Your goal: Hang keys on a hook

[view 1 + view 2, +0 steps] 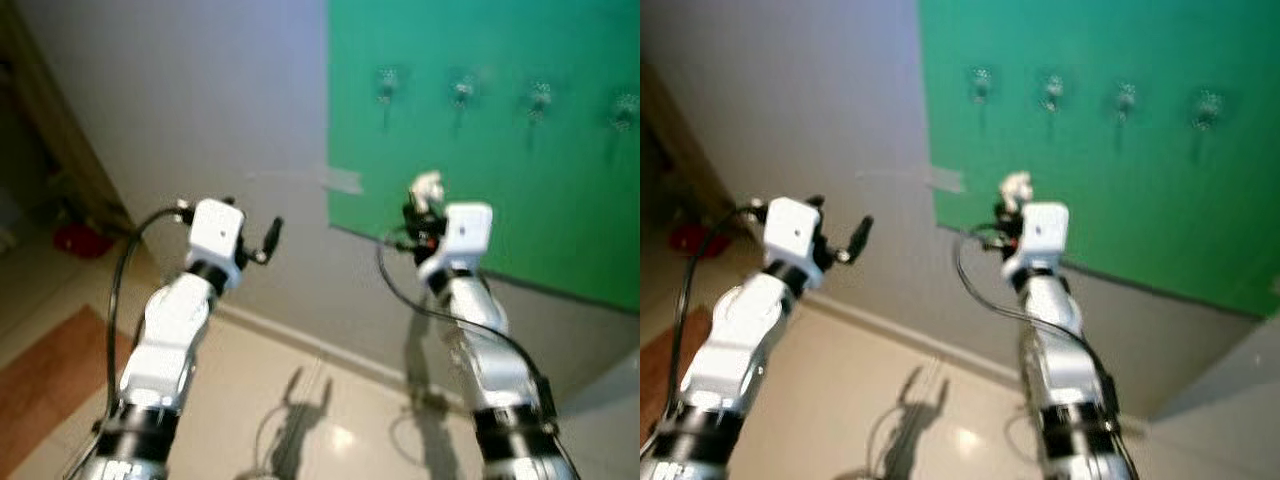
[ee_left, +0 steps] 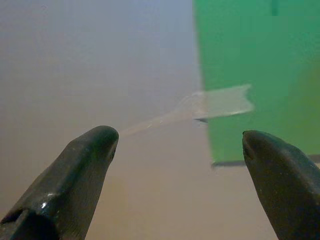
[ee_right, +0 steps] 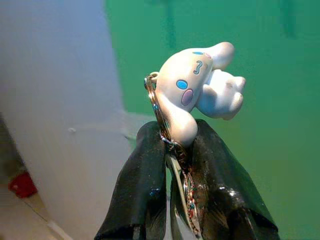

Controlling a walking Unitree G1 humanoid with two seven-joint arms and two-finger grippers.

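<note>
The right pincer (image 3: 182,150) is closed tight on the keys (image 3: 172,145), with the metal ring pinched between its fingers and a white cartoon-dog charm (image 3: 200,87) sticking up above the tips. It is raised before the green board (image 1: 500,130), below the left end of a row of four hooks (image 1: 462,92). To do this step well, the robot would likely need to lift and reach toward the nearest hook (image 1: 388,85), presenting the ring's open loop rather than the charm, and release only once the ring sits over the hook. The left pincer (image 2: 180,165) is spread wide, empty, facing the grey wall (image 1: 200,100).
</note>
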